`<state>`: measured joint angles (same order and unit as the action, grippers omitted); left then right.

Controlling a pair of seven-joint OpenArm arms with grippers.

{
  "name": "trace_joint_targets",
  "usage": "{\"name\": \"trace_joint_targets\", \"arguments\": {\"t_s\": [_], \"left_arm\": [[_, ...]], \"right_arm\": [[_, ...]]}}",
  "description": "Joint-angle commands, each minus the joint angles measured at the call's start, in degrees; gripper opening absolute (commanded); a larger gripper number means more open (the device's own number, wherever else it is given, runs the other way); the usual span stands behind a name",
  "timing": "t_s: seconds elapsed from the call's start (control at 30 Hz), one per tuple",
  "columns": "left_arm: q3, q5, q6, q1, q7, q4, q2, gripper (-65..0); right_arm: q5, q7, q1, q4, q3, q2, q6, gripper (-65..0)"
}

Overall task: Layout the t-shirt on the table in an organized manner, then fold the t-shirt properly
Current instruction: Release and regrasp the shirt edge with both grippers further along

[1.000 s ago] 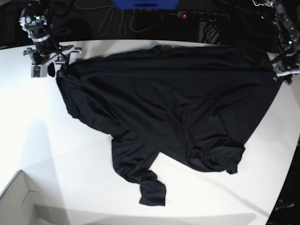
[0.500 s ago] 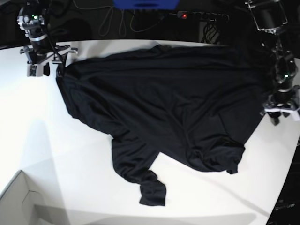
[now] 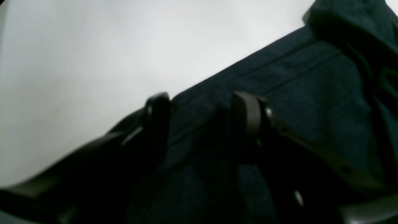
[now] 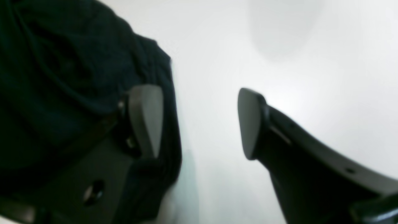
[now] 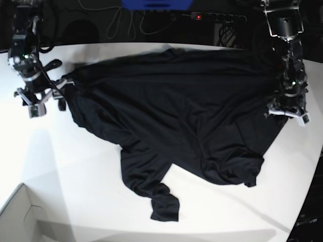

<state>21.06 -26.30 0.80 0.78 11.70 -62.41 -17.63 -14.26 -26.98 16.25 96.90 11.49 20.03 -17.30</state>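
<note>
The t-shirt (image 5: 176, 121) is being spread, rumpled, across the white desk (image 5: 75, 166). Its hem is being straddled by the left gripper (image 3: 202, 121), grip uncertain. The right gripper (image 4: 199, 121) is being held open, cloth beside one finger. A cardboard box (image 5: 17, 219) is lying well apart.

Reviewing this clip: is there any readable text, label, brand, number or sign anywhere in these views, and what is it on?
None can be read.
t-shirt: plain black, no print or tag visible in any view.
table: bare white, no markings.
Cardboard box corner: no print visible.
Blue object at the back edge: no lettering can be made out.
Power strip: only a red light shows; any marking is too small to read.
</note>
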Motion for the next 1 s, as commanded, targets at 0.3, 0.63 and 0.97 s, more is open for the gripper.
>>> {"name": "trace_joint_targets", "arguments": {"t_s": [0.3, 0.63, 0.97], "left_arm": [[6.5, -0.1, -0.5, 3.5, 1.9, -0.1, -0.4, -33.8], [6.5, -0.1, -0.5, 3.2, 1.9, -0.1, -0.8, -33.8], [6.4, -0.1, -0.5, 3.0, 1.9, 0.0, -0.7, -33.8]], "right_arm": [[-0.5, 1.2, -13.7, -10.8, -11.7, 3.9, -0.2, -24.7], [-0.4, 1.2, -21.6, -17.5, -18.9, 1.2, -0.2, -25.1], [-0.4, 1.4, -29.4, -28.9, -18.4, 0.6, -0.2, -55.3]]}}
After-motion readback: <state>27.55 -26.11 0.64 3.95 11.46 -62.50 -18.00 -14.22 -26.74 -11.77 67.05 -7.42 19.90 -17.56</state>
